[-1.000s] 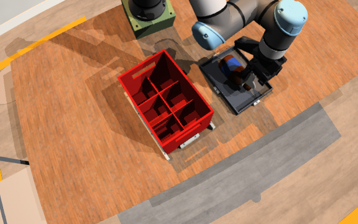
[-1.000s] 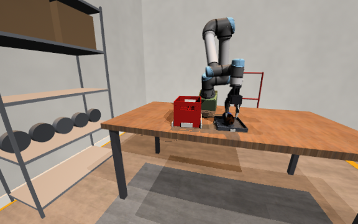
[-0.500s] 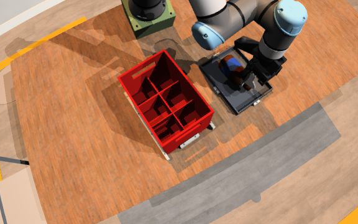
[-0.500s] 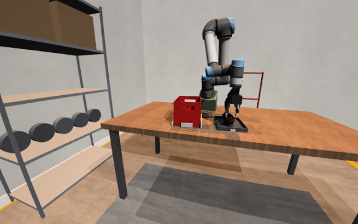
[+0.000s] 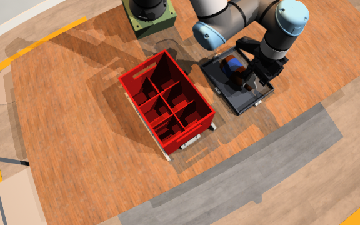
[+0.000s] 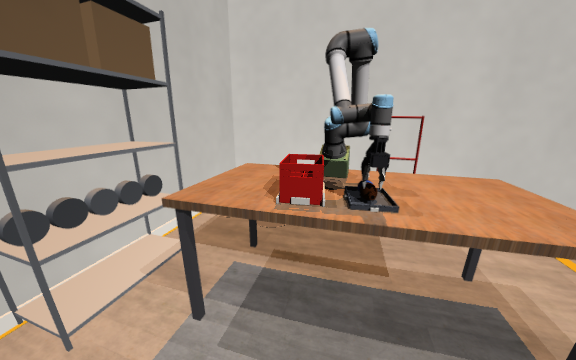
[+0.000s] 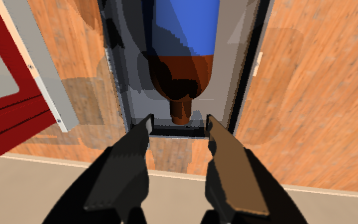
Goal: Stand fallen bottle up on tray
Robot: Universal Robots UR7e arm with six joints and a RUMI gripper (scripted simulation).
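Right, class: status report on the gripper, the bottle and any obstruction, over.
Gripper open, astride the bottle neck, gripping nothing. Bottle lying flat in tray. Crate alongside, not obstructing.

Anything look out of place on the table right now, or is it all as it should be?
Only the bottle: it lies on its side in the dark tray beside the red crate, neck toward the claw. The claw's fingers flank the neck without gripping it. No spill or damage shows.

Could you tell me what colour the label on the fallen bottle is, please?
The label is blue, on a brown bottle; clearest in the wrist view.
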